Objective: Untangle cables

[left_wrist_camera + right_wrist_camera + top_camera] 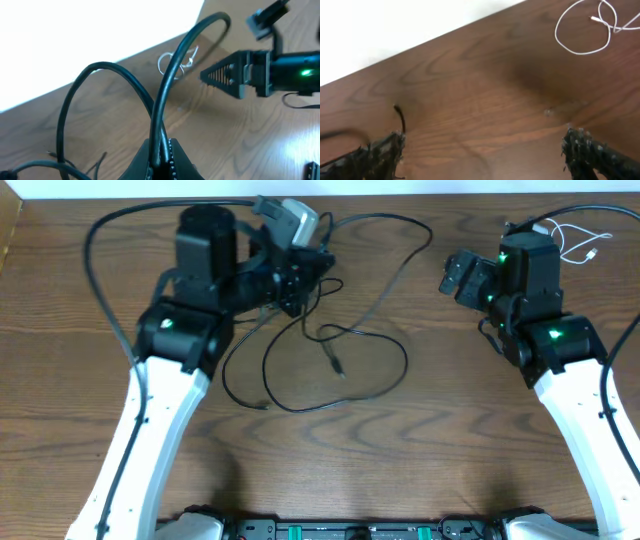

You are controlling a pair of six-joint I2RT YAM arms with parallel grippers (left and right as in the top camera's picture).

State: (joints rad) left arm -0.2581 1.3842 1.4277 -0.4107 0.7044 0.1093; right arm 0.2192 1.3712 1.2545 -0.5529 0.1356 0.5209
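The black cable lies in loose loops across the middle of the table. My left gripper is shut on a stretch of it at the back and holds it raised. In the left wrist view the black cable rises in arcs out of the closed jaws. The white cable lies coiled by itself at the back right, apart from the black one. It also shows in the left wrist view and the right wrist view. My right gripper is open and empty above the bare wood.
One plug end of the black cable lies inside its loop, and another end lies left of it. A thick black arm cord arcs at the back left. The table's back edge meets a white wall.
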